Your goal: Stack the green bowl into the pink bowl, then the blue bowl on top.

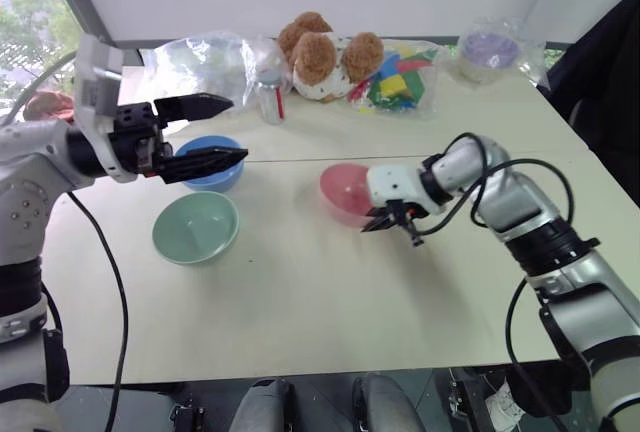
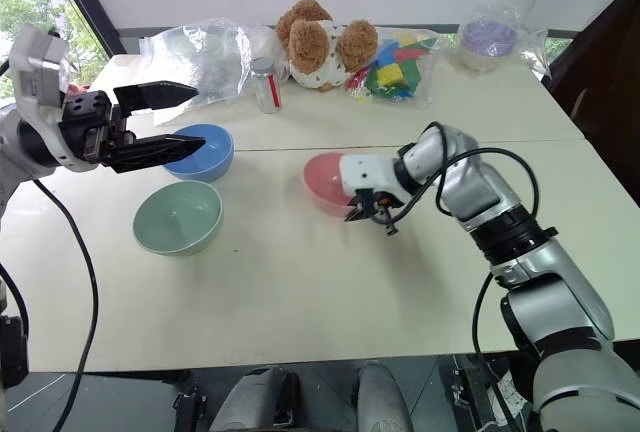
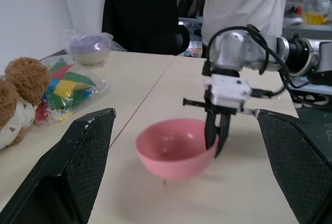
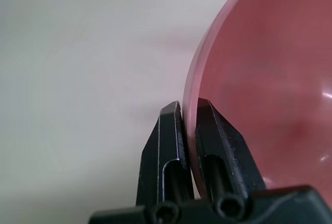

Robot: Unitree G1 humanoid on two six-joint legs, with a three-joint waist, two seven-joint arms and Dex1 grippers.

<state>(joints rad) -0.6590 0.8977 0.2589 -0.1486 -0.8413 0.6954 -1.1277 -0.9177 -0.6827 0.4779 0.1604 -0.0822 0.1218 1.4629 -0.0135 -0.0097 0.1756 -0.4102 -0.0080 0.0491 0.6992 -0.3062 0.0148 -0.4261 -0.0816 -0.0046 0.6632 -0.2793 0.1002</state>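
Observation:
The pink bowl [image 1: 345,187] sits at the table's middle right. My right gripper [image 1: 385,220] is shut on its near rim, one finger inside and one outside, as the right wrist view shows at the pink bowl's edge [image 4: 270,79]. The green bowl [image 1: 196,227] rests upright at front left, apart from both grippers. Just behind it stands the blue bowl [image 2: 210,157]. My left gripper [image 1: 237,130] hangs open above the blue bowl, pointing toward the pink bowl [image 3: 174,149], with nothing between its fingers.
Along the table's far edge lie a clear plastic bag [image 1: 200,57], a small bottle [image 1: 270,97], a plush toy [image 1: 325,52], a bag of coloured blocks [image 1: 400,77] and a plastic-wrapped purple bowl [image 1: 488,52]. A person [image 3: 244,1] stands beyond the table by a black chair [image 3: 145,11].

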